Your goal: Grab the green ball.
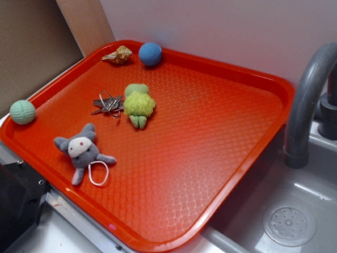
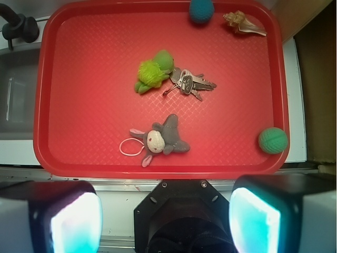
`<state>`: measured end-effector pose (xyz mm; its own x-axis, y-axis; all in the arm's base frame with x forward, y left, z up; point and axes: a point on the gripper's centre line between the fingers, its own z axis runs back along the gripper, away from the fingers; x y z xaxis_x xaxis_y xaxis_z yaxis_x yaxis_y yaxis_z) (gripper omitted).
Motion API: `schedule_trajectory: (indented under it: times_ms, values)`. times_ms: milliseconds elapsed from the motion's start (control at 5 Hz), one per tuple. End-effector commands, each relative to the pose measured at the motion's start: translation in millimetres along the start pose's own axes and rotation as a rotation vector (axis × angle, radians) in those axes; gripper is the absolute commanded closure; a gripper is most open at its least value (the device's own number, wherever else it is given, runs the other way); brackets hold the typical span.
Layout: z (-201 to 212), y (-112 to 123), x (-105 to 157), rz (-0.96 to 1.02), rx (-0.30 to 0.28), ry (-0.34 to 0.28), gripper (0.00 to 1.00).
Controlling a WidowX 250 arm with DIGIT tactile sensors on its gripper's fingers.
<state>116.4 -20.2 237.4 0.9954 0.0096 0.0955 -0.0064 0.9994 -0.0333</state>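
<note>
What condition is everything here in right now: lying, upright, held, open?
Pale green crocheted ball: resting at the red plastic tray's edge, unheld.
Blue knitted ball: resting, far corner.
Yellow-green plush toy: lying flat.
Grey plush animal: lying flat.
Metal keys: lying beside the yellow-green plush.
Pincer: open, empty.

The red tray carries keys centrally; around them lie a plush toy, grey doll, green ball, blue ball, and shell.
</note>
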Motion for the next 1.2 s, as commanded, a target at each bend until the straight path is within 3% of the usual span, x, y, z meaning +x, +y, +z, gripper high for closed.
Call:
schedule_trajectory:
  times_ms: [0, 200, 600, 800, 1000]
  values:
    - [0.0, 0.0, 0.0, 0.000, 0.000, 0.000, 0.00]
    - [-42.0, 48.1, 19.9, 0.241, 0.108, -0.026, 0.00]
    - [-98.3, 115.1, 13.3, 0.587, 0.171, -0.033, 0.00]
    - [-123.0, 141.2, 11.2, 0.641, 0.220, -0.023, 0.00]
    - [-143.0, 164.6, 10.7, 0.656, 0.212, 0.004, 0.00]
